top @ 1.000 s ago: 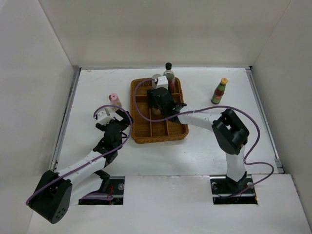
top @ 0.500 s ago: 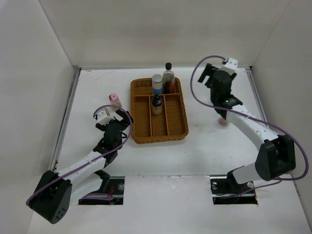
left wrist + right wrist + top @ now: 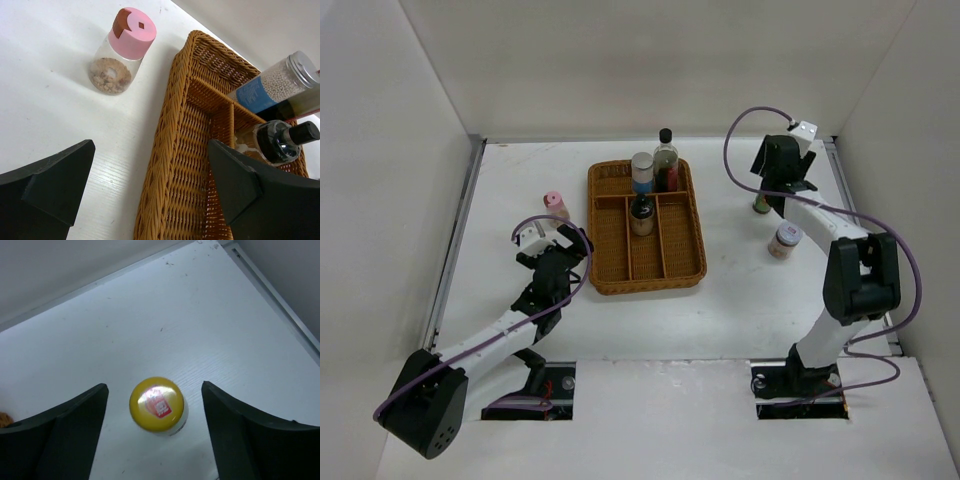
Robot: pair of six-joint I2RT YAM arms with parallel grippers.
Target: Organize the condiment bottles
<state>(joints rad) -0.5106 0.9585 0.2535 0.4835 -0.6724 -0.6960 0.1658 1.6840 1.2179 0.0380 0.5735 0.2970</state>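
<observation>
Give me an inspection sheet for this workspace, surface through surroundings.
Surface: white table, few specks.
Job's things: grey-lidded jar, tall bottle, short bottle upright in tray; pink jar left of it; yellow-capped bottle, white-lidded jar right of it.
Clutter: nothing seen.
Claws: left claw open, left of tray; right claw open over yellow-capped bottle.
Cables: purple cables loop freely.
Surroundings: white walls on three sides.

Yellow-capped bottle, pink-lidded jar, brown wicker tray, blue-labelled jar, lid seemingly grey.
</observation>
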